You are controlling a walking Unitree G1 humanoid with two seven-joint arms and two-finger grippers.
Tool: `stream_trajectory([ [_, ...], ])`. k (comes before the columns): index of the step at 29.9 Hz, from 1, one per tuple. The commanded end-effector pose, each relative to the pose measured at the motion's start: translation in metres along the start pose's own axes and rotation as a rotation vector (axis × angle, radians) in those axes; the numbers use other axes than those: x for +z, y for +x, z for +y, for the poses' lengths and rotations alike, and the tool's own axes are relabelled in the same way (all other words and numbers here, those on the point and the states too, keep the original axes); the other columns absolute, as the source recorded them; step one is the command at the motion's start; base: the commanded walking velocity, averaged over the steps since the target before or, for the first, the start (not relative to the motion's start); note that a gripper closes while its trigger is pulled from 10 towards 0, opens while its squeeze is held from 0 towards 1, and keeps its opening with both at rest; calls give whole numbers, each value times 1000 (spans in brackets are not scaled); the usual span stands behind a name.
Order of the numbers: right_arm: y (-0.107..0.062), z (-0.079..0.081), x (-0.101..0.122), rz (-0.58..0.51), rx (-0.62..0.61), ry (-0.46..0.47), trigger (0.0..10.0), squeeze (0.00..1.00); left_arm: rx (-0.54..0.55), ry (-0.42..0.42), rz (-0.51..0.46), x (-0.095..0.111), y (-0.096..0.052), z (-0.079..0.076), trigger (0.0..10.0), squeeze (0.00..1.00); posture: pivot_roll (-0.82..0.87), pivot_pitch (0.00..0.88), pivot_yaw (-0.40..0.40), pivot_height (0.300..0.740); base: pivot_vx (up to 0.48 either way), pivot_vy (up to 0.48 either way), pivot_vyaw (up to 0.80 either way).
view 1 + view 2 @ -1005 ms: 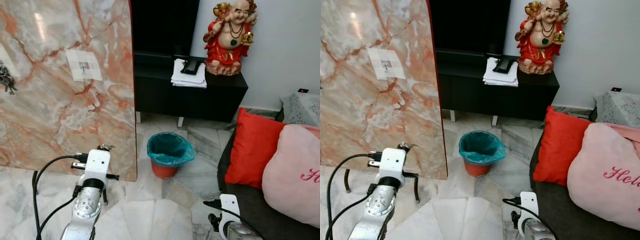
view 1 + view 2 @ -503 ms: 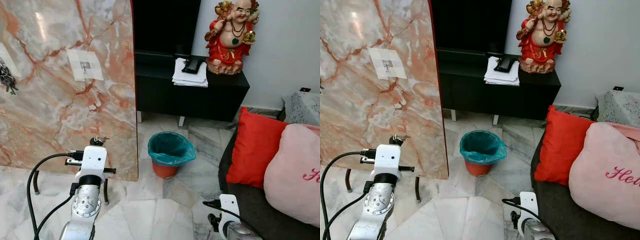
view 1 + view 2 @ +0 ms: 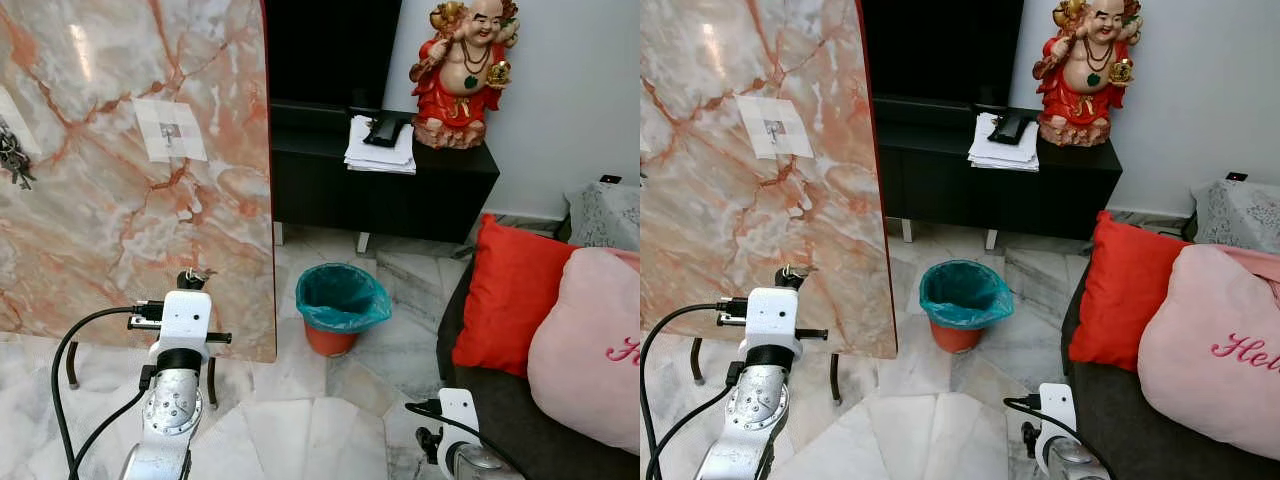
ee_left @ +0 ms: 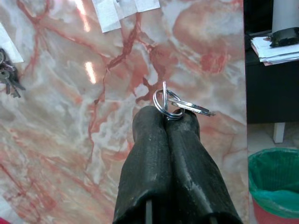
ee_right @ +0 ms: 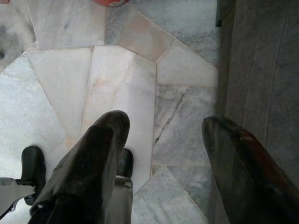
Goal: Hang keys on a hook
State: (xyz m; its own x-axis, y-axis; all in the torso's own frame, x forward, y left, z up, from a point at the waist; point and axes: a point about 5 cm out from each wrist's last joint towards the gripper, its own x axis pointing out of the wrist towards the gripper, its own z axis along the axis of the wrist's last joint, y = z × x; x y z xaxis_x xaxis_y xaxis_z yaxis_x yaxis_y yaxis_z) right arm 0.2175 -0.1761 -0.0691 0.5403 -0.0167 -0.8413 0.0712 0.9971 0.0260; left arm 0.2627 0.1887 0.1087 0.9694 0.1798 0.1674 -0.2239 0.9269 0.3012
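Left hand (image 4: pixel 167 122) pinches the keys (image 4: pixel 174 103) by their ring, presenting them toward the marble panel's (image 3: pixel 120 200) hook (image 3: pixel 168 131); right hand (image 5: pixel 163 140) hangs apart, idle.

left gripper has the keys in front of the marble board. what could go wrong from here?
1. The left gripper pinches the key ring only at its fingertips; it may slip out during the lift.
2. The hook sits well above the gripper on the marble board; the board stands on thin legs, so a push might rock it.
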Motion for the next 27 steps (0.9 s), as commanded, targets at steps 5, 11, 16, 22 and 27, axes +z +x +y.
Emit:
stream_trajectory([
  [5,0,-2,3,-14,-12,-3,10000,0,-35,-45,3,1,-4,1,10000,0,15,0,-94,740,0,0,0],
  [11,0,-2,4,-16,-9,-2,10000,0,-313,-31,100,-16,-11,-16,10000,0,15,0,-93,740,0,0,0],
  [16,0,-2,4,-14,-8,-3,10000,0,-607,146,187,-36,-24,-13,10000,0,17,0,-95,740,0,0,0],
  [22,0,-2,4,-12,-5,-12,10000,0,-765,484,157,-42,-25,11,10000,0,16,4,-96,740,0,0,0],
  [27,0,-2,4,-11,-4,-17,10000,0,-772,637,131,-39,-18,30,10000,0,16,8,-99,740,0,0,0],
])
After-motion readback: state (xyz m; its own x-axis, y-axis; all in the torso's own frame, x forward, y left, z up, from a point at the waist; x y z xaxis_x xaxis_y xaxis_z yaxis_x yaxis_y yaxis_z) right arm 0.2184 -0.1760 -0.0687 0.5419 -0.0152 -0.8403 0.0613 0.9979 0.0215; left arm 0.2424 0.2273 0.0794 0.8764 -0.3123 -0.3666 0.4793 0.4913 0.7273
